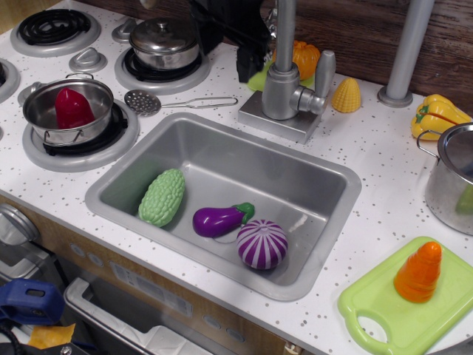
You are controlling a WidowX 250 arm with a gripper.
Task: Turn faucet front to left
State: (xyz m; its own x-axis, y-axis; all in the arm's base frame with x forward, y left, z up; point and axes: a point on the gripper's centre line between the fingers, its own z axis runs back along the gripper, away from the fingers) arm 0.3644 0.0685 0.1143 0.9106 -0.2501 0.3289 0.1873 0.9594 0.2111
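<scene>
The silver-grey faucet (281,95) stands on its square base behind the sink. Its paddle lever (324,72) sticks up on the right. Its thin spout pipe (285,29) rises straight up and leaves the top of the frame, so the spout's end is out of view. My black gripper (242,68) hangs just left of the pipe, at the back edge of the counter. It holds nothing that I can see. Its bulk is dark and I cannot tell how the jaws stand.
The sink (334,194) holds a green gourd (162,197), an eggplant (219,220) and a purple striped ball (261,243). A slotted spoon (142,101), three pots (68,111) (164,42), a grey post (405,52), corn (346,95), a yellow pepper (434,115) and a green board (384,310) surround it.
</scene>
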